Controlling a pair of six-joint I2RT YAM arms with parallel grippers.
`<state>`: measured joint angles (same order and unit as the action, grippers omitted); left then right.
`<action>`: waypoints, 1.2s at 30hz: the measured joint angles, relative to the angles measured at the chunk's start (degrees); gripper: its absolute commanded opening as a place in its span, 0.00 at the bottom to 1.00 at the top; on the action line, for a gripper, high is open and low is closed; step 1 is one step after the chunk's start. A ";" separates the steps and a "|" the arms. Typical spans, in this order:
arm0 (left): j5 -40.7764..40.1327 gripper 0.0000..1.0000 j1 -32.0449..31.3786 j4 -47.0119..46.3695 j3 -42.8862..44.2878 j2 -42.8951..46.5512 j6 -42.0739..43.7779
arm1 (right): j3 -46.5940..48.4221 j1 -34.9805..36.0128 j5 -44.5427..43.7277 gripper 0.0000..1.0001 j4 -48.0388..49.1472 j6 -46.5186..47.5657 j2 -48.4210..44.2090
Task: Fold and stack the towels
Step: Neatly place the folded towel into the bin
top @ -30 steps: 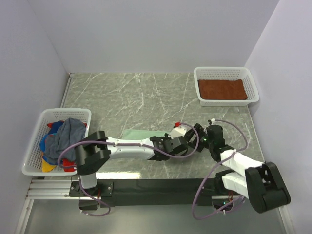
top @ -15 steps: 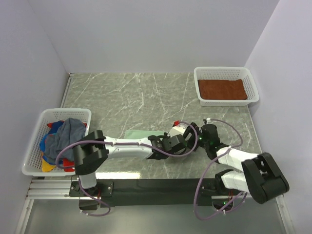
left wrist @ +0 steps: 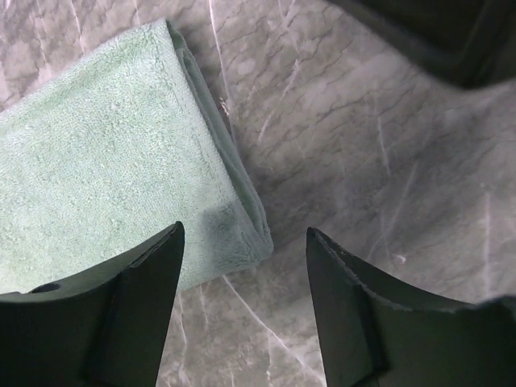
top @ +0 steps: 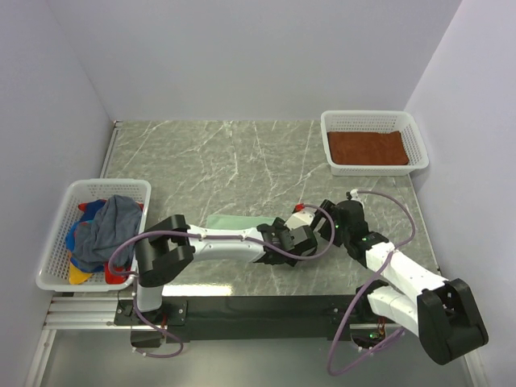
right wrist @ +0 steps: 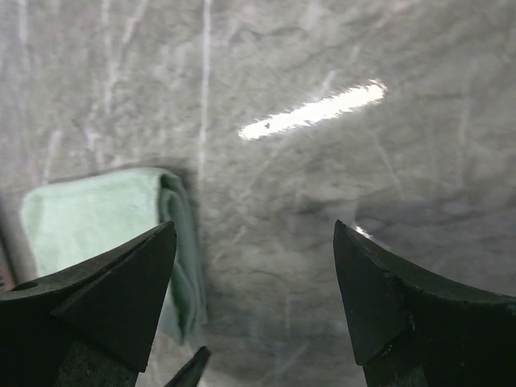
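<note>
L gripper point(left wrist: 242, 246): jaws wide, empty, over corner of folded mint towel point(left wrist: 105, 153), frame centre.
R gripper point(right wrist: 254, 242): jaws wide, empty, above table point(right wrist: 339, 153).
Rust towel point(top: 367, 147): in basket point(top: 334, 121), upper right.

Two white-and-black arms with lilac cabling

The left arm point(top: 218, 240) and right arm point(top: 403, 274) share one build. Each has slim, glossy white link shells joined by rounded black joint housings, with a bulky black shoulder block point(top: 161, 254) near its base. A thin lilac cable point(top: 113, 254) loops loosely off each arm, the right one point(top: 339, 339) trailing low by its base. A white piece by the left arm's wrist carries a small red mark point(top: 300, 207). In the wrist views, the left claw point(left wrist: 242, 234) and right claw point(right wrist: 254, 230) have broad, matt black fingers point(left wrist: 113, 314). These are wedge-shaped with softly curved inner edges, and one shows a small round hole.
</note>
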<state>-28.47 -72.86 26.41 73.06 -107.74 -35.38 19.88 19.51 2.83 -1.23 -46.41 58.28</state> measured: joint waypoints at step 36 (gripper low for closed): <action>2.82 0.52 1.68 19.21 16.65 -12.22 -3.23 | -0.04 -1.44 -0.46 0.85 -4.46 3.48 -4.66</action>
<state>-25.65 -71.18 45.63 89.71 -119.96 -38.61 19.84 18.06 2.37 -5.69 -42.94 53.63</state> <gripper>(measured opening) 0.528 0.849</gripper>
